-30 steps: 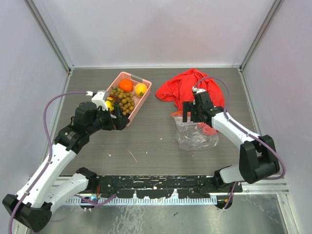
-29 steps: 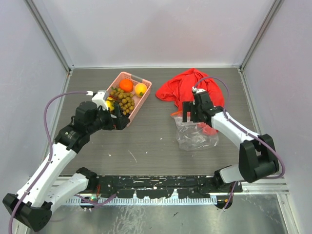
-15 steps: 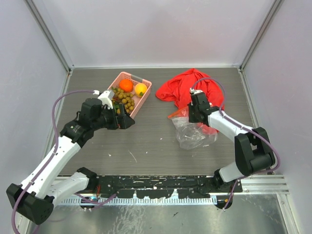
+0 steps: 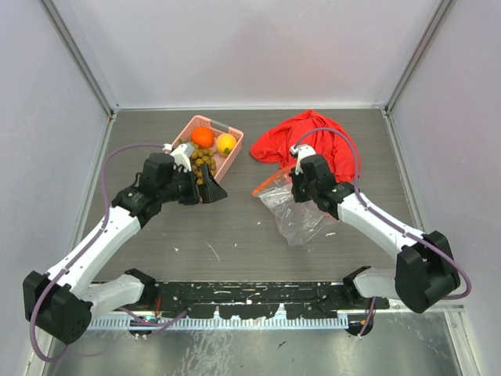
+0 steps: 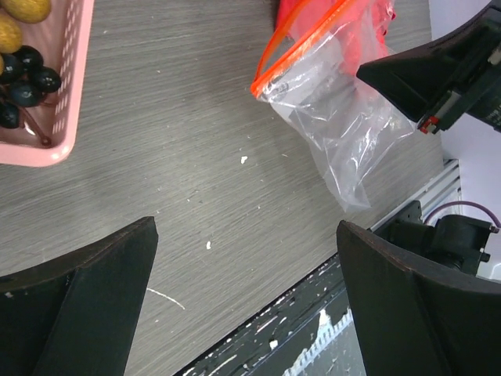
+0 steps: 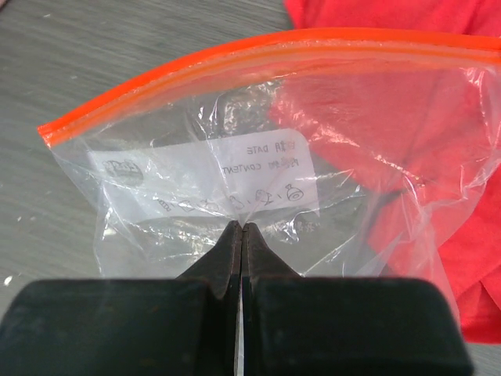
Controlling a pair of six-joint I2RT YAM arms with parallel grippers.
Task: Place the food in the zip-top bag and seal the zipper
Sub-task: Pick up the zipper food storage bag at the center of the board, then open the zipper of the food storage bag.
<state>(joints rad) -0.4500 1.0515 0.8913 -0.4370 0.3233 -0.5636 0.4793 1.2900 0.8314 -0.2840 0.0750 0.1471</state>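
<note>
The bag-readying step is judged to be in hand. A clear, crinkly zip-top bag (image 6: 235, 164) with a white label is pinched through its film, below the mouth, by the right gripper (image 6: 241, 235), whose black fingers are pressed together on the plastic. The thin orange-red zipper strip (image 6: 235, 59) is held up off the grey table (image 4: 235, 227), with a crumpled red cloth (image 4: 309, 141) just behind; whether the mouth is parted cannot be told. The left gripper (image 5: 244, 235) is spread wide and empty, hanging beside the near corner of a pink slatted plastic basket (image 4: 215, 123). The food is seen in that basket: a round orange (image 4: 202, 137), a yellow-orange fruit (image 4: 226, 142) and a bunch of small golden-brown berries (image 4: 202, 162); a second yellow fruit cannot be made out. Nothing is seen inside the bag. Next, a fruit would need to be grasped by the empty gripper and carried across, while the limp mouth is kept presented and opened.
</note>
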